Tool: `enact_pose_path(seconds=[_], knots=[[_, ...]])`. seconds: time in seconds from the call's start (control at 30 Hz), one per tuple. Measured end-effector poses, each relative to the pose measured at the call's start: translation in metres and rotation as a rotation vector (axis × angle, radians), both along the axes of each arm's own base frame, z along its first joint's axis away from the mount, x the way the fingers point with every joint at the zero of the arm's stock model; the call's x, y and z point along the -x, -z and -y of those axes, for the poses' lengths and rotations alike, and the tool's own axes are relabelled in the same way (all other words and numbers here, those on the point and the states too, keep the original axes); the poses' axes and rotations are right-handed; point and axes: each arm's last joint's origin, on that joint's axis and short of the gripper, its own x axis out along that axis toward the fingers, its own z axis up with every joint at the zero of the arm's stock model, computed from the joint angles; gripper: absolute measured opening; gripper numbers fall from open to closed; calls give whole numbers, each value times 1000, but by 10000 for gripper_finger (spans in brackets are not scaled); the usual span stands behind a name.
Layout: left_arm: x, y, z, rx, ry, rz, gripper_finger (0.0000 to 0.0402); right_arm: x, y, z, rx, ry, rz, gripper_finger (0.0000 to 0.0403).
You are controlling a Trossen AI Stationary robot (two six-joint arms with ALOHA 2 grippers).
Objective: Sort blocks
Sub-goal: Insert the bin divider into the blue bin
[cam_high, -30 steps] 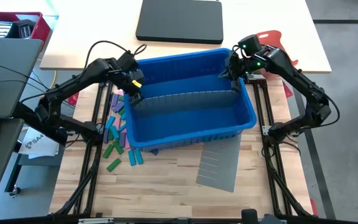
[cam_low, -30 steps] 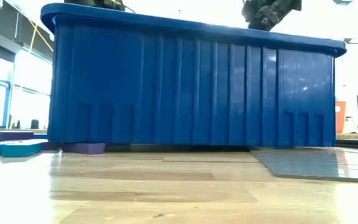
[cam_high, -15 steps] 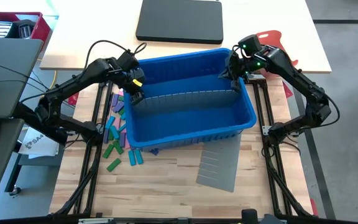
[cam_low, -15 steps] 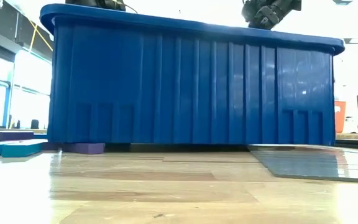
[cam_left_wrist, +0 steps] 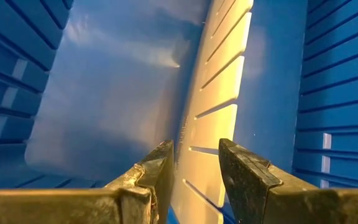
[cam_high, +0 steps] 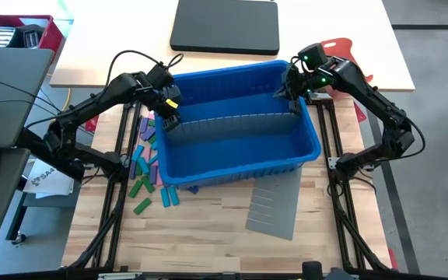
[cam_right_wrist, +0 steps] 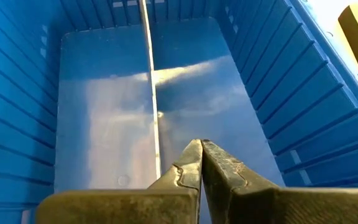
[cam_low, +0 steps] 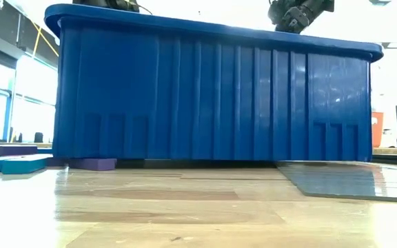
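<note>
Inside blue bin, left gripper jaws straddling divider, right gripper closed

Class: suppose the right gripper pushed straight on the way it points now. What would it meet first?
Most likely the bin's blue floor. The right gripper, shut, points down into the bin beside the upright grey divider, with no blocks in its line. Depth is hard to judge, so it might graze the divider.

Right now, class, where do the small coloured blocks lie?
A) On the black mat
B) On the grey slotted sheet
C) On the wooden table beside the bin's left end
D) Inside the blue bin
C: the blocks lie scattered on the wooden table by the left end of the blue bin, whose floor looks bare in both wrist views.
</note>
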Motion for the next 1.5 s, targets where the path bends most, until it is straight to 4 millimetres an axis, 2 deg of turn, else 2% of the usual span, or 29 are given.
enact_pose_path(seconds=[0.4, 0.57, 1.0, 1.27, 1.5], knots=[[1, 1, 4, -36, 22, -64, 122, 0, 0, 0, 0, 0, 0, 4], [5, 0, 9, -23, 18, -131, 122, 0, 0, 0, 1, -1, 0, 4], [10, 3, 15, 72, 44, -170, 122, 0, 0, 0, 4, -2, 1, 4], [12, -11, 17, 54, 44, -148, 122, 0, 0, 0, 4, -2, 1, 4], [15, 4, 22, 111, 56, -253, 122, 0, 0, 0, 4, -3, 2, 4]])
